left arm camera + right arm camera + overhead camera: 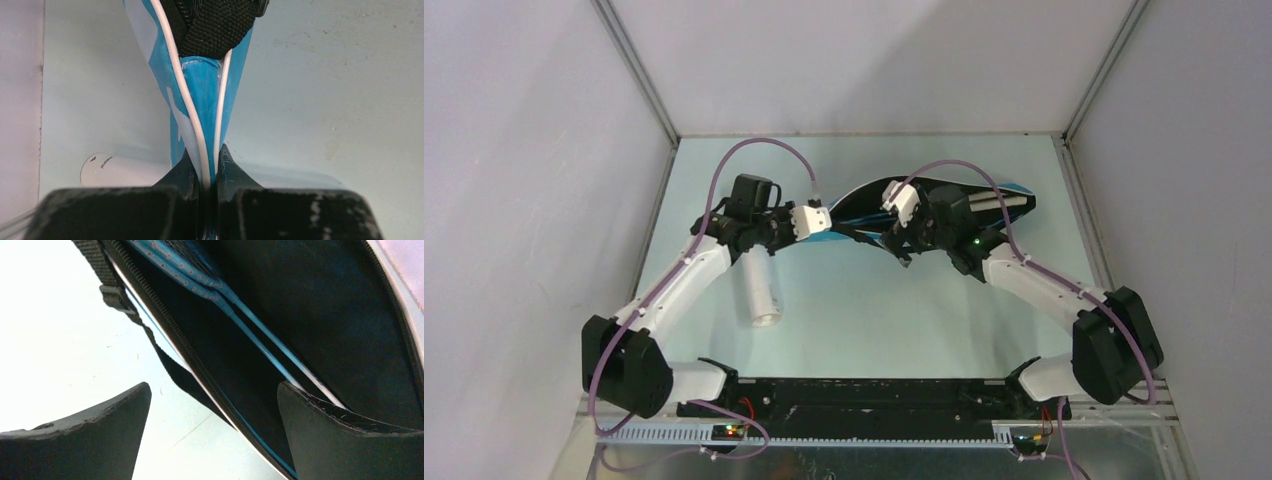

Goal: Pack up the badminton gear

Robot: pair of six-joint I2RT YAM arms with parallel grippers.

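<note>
The blue racket-shaped bag (pixel 864 200) lies at the back middle of the table, its zip open. My left gripper (pixel 828 224) is shut on the bag's narrow end (pixel 202 105), pinching the blue fabric and white piping (pixel 210 170). My right gripper (pixel 892 222) is open at the bag's mouth (pixel 212 405), with one finger (pixel 340 435) inside over the black lining and the other (pixel 100 432) outside over the table. Two rackets (pixel 240 315) lie inside the bag, their cream handles (pixel 1007 203) at the right end. The long white tube (pixel 762 290) lies on the table under my left arm. No shuttlecocks are in view.
The black strap (pixel 215 25) crosses the bag's narrow end and also hangs along its zip edge (pixel 102 275). The tube's end (pixel 120 170) lies just left of my left fingers. Grey walls close in the table on the left, back and right.
</note>
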